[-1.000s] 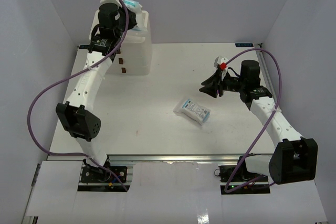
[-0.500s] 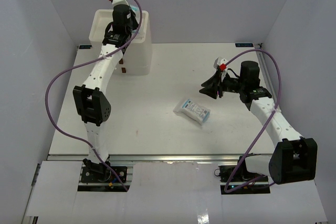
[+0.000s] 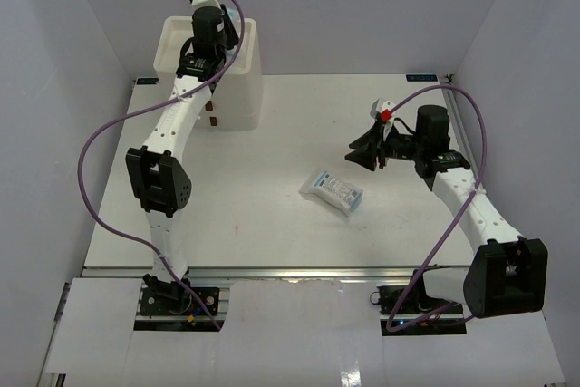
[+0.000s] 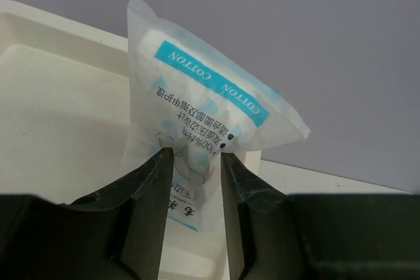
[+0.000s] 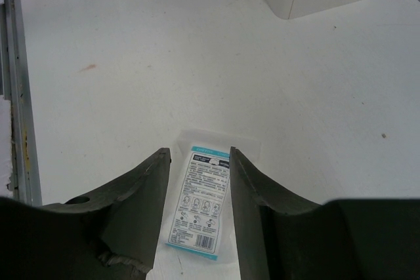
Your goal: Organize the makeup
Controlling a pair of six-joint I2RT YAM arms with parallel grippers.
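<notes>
Left claw (image 4: 197,159): the 2 fingers (image 4: 154,195) have opened and are letting go of the lower part of a white-and-blue cotton pack (image 4: 197,96). The film is crumpled between the opened fingers. The pack rises out of the claw at a tilt, with a blue band reading "COTTON" near its far end. Just beneath and ahead of the claw is the open top of the white box (image 3: 246,97), and the pack's lower end hangs over the box's interior. Whether that end touches the inside of the box, I cannot tell.

Right claw (image 5: 200,155): the fingers are apart with nothing between them, and the claw is raised off the surface (image 5: 131,63). 1 flat sachet (image 5: 200,204) lies on the surface beneath this claw. It shows through the gap between the 2 fingers and touches neither. The sachet is white with a blue strip at each short end and a printed panel between them. In the overhead view it lies to the left of the right claw and nearer the arm bases, apart from it. A corner of the white box is far ahead of this claw, well apart.
</notes>
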